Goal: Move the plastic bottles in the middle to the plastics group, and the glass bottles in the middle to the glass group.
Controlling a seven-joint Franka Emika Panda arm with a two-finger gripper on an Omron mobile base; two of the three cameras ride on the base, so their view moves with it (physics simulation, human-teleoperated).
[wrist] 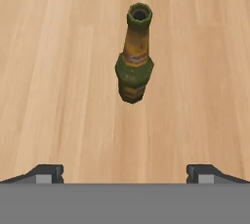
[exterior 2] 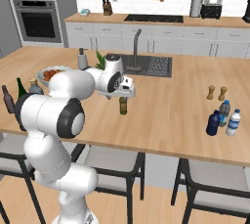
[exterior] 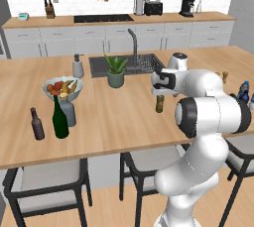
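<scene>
Beer bottle [wrist: 134, 59], slim, amber-olive, upright

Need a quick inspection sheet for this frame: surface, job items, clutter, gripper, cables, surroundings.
Surface: wooden island counter, sink set in it.
Job's things: beer bottle upright, alone mid-counter; green wine bottle beside the brown bottle and grey-blue flask; navy bottle by the water bottle and pale bottle.
Clutter: fruit bowl, potted plant, soap dispenser, two shakers.
Gripper: gripper open, above the beer bottle, holding nothing.
Cables: nothing seen.
Surroundings: stools, back counter with toaster, coffee machine.
</scene>
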